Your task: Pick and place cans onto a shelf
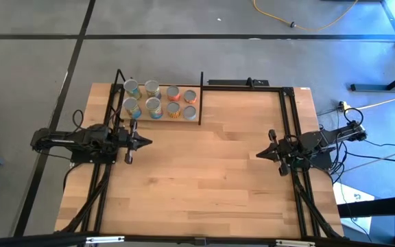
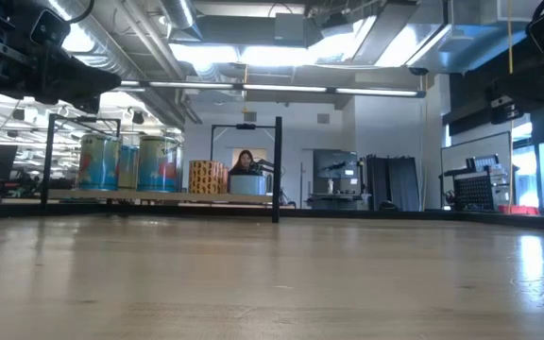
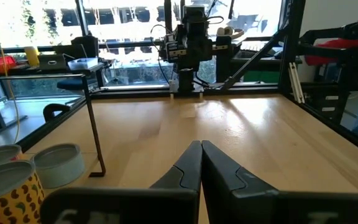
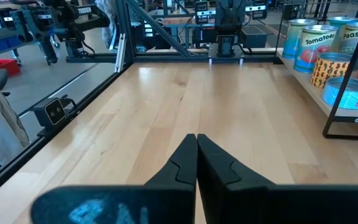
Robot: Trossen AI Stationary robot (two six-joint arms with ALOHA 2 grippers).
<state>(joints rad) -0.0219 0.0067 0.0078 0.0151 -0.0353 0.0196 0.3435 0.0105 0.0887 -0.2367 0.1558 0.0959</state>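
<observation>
High view: all eight cans [image 1: 160,99] sit on the shelf [image 1: 199,103]; left gripper [image 1: 146,143] and right gripper [image 1: 260,155] are clenched empty over the table — job looks finished.

Open tabletop [image 1: 204,171] lies between both arms; cans [image 1: 160,100] crowd the shelf [image 1: 196,122] at its far edge.

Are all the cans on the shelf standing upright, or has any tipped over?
All upright. The high view shows eight cans on the shelf, each with its round top facing up; none lies on its side.
</observation>
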